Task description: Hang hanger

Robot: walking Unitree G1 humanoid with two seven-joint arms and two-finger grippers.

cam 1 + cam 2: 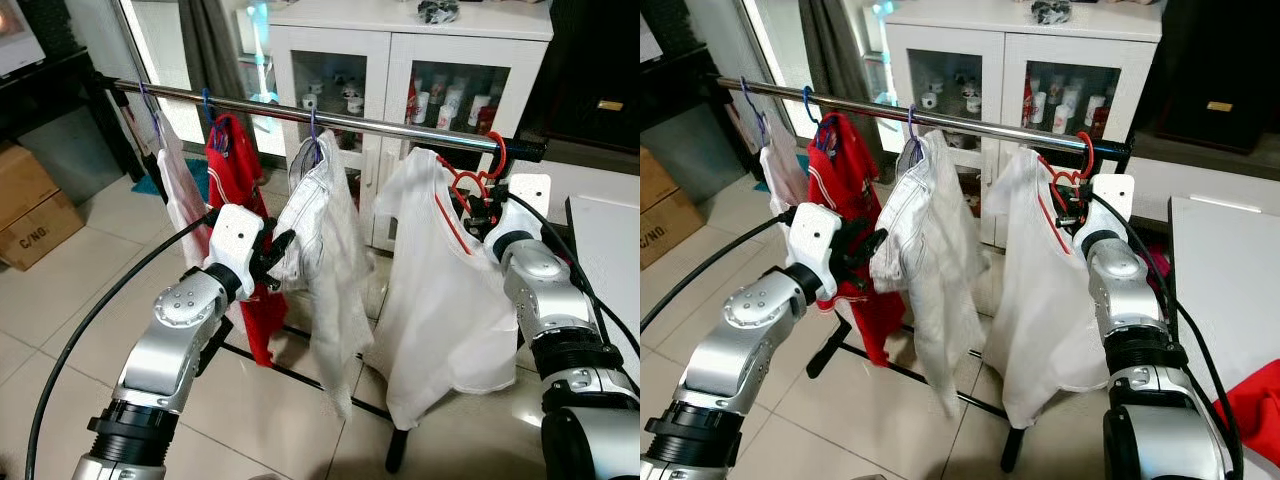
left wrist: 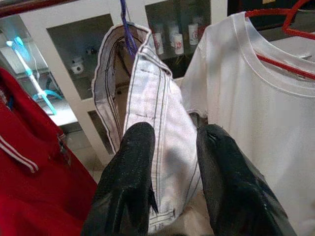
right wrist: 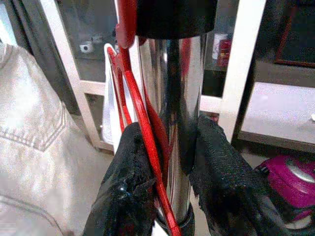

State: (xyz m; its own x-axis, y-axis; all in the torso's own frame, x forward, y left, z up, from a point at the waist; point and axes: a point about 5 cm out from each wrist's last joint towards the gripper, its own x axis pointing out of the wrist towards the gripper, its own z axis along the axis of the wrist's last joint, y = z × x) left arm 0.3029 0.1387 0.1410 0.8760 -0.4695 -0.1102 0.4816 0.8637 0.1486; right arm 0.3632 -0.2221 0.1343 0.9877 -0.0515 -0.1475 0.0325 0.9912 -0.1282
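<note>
A red hanger (image 1: 497, 150) carrying a white T-shirt (image 1: 430, 300) has its hook over the chrome rail (image 1: 400, 125), close to the rail's right end. My right gripper (image 1: 478, 215) is raised just below that hook. In the right wrist view it (image 3: 172, 128) is open, its fingers standing either side of the rack's upright post, with the red hanger wire (image 3: 140, 113) against one finger. My left gripper (image 1: 280, 250) is open at the edge of a white denim garment (image 1: 325, 230) hanging mid-rail; the cloth (image 2: 162, 113) lies between its fingers (image 2: 133, 162).
A red shirt (image 1: 235, 170) and a pale garment (image 1: 180, 190) hang further left on the rail. Behind the rack is a white glass-door cabinet (image 1: 400, 60). Cardboard boxes (image 1: 30, 210) stand on the floor at the left, a white table (image 1: 610, 260) at the right. The rack's base bar (image 1: 300, 335) crosses the tiles.
</note>
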